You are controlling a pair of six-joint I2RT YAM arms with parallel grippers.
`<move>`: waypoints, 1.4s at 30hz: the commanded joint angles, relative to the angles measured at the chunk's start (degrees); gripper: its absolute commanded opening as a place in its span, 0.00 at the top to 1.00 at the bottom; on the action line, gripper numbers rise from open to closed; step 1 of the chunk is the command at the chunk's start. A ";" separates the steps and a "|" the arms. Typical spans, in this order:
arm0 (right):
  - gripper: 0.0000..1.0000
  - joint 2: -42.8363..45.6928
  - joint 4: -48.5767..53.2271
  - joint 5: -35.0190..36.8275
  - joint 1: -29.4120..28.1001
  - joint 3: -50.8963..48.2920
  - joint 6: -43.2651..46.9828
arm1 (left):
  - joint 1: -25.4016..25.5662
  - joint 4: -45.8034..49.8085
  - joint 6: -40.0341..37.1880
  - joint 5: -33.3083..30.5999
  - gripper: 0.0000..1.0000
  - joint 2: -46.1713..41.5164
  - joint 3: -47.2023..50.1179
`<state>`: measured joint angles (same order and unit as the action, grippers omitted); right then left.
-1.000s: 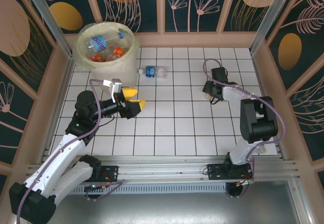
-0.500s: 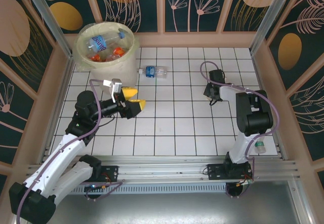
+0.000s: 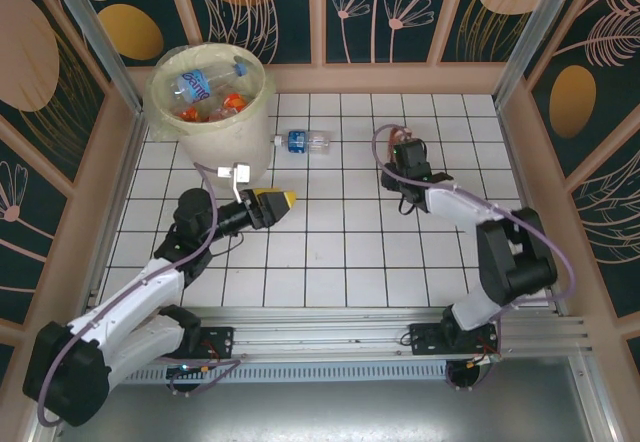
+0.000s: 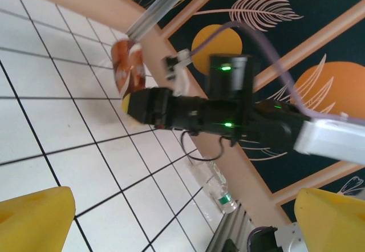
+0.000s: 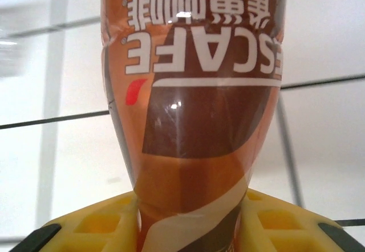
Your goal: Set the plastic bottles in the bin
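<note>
The right arm has just swung over to the left, so the right claw point(image 5: 188, 222) is now closer to the middle of the white tiled table point(image 3: 340, 252) than it was a moment ago. It is pinching a brown bottle point(image 5: 194, 92) tight between its yellow pads, and the bottle is up off the tiles. I think this means the bottle is on its way to the bin point(image 3: 222, 140), but it is not there yet. The bin sits in the far left corner, well apart from that claw. The left arm has moved too. It has slid forward and turned its wrist, and the left claw point(image 3: 272, 201) is spread wide with nothing in it. It waits near the bin. Some bottles point(image 3: 205, 87) are already lying inside the bin. One bottle with a blue label point(image 3: 303, 141) lies on its side on the tiles just beside the bin. From the left wrist I can also see a clear bottle with a green cap point(image 4: 215, 186) lying over by the edge, past the right arm. So there are at least three more bottles to go.
</note>
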<state>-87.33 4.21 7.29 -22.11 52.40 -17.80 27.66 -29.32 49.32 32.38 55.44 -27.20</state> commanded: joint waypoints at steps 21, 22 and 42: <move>0.60 26.30 -14.59 -55.57 -10.41 -12.20 -6.60 | 2.93 -39.35 16.03 8.29 0.01 22.92 -4.85; 0.60 25.99 -14.49 -56.03 -11.07 -12.02 -6.41 | 3.45 -40.26 15.82 8.74 0.01 23.28 -5.28; 0.60 23.17 -13.71 -54.56 -14.81 -12.10 -5.05 | 5.65 -45.14 17.14 9.01 0.47 21.97 -7.43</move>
<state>-63.00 -10.13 -47.83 -36.38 40.45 -23.03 32.91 -69.19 66.28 40.05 79.70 -33.36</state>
